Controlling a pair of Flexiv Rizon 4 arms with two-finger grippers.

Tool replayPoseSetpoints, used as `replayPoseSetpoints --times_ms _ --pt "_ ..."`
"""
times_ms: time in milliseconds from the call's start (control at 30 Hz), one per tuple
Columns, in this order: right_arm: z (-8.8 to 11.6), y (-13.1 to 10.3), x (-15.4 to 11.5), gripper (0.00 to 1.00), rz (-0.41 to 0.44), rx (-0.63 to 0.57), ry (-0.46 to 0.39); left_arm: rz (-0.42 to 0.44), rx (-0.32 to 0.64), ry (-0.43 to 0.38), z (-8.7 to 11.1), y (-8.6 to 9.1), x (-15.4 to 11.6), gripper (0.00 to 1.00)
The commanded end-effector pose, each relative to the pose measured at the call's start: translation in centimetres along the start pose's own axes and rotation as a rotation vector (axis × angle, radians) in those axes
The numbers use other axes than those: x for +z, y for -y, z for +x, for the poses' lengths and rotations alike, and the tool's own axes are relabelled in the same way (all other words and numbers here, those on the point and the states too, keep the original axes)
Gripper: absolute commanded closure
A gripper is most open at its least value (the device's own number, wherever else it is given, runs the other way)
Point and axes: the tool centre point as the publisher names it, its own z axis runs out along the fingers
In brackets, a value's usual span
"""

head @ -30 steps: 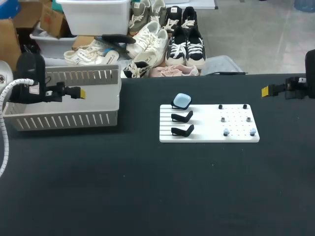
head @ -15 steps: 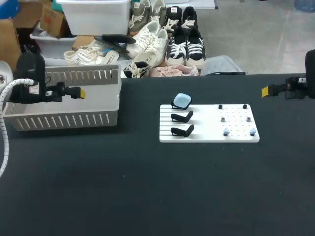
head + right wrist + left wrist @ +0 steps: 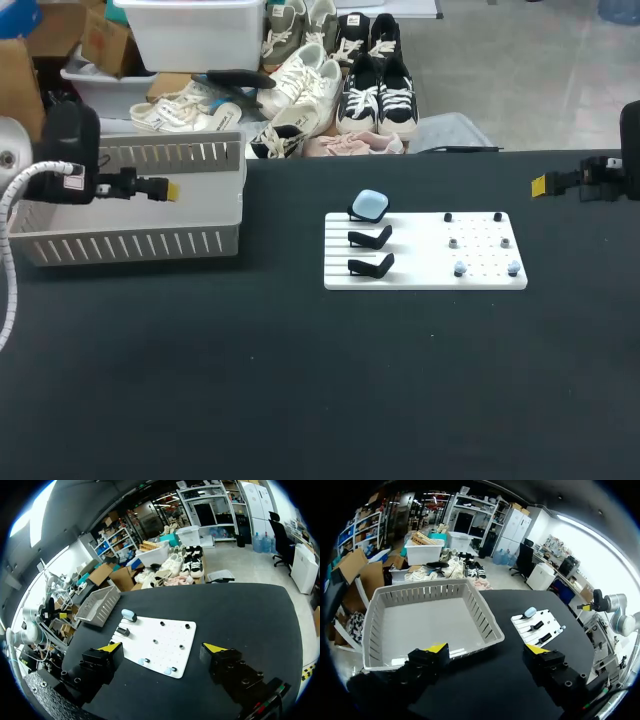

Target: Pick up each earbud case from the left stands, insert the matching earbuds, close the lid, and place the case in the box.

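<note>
Left gripper (image 3: 486, 648) and right gripper (image 3: 161, 647) both released, empty; pale-blue earbud case (image 3: 370, 205) half-hiding its stand (image 3: 353, 213); earbuds (image 3: 460, 269) barely discernible.

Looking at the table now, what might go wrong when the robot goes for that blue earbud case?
1. The rounded light blue earbud case rests on the farthest black stand; an off-centre pinch might knock it off.
2. The small pale blue earbuds sit close to grey earbuds and black earbuds on the white peg board; the wrong pair might get picked.
3. The open left hand hangs above the grey slatted basket; leaving low, it might clip its wall.
</note>
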Motion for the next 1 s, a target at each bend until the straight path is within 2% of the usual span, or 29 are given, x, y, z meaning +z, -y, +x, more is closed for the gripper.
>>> replayPoseSetpoints --times_ms 33,133,200,267,933,1000 --pt "0.0 0.0 0.0 0.0 0.0 -0.001 -0.001 0.112 0.16 -0.001 -2.8 -0.6 3.3 0.0" --pt "0.0 0.0 0.0 0.0 0.0 -0.001 -0.001 0.197 0.295 0.013 -4.3 0.0 4.9 0.0" --pt "0.0 0.0 0.0 0.0 0.0 -0.001 -0.001 0.255 0.418 0.021 -5.1 0.9 5.8 0.0" --pt "0.0 0.0 0.0 0.0 0.0 -0.001 -0.001 0.265 0.509 0.01 -5.7 2.0 6.4 0.0" --pt "0.0 0.0 0.0 0.0 0.0 -0.001 -0.001 0.265 0.509 0.01 -5.7 2.0 6.4 0.0" --pt "0.0 0.0 0.0 0.0 0.0 -0.001 -0.001 0.274 0.527 -0.004 -5.9 1.9 7.6 0.0"
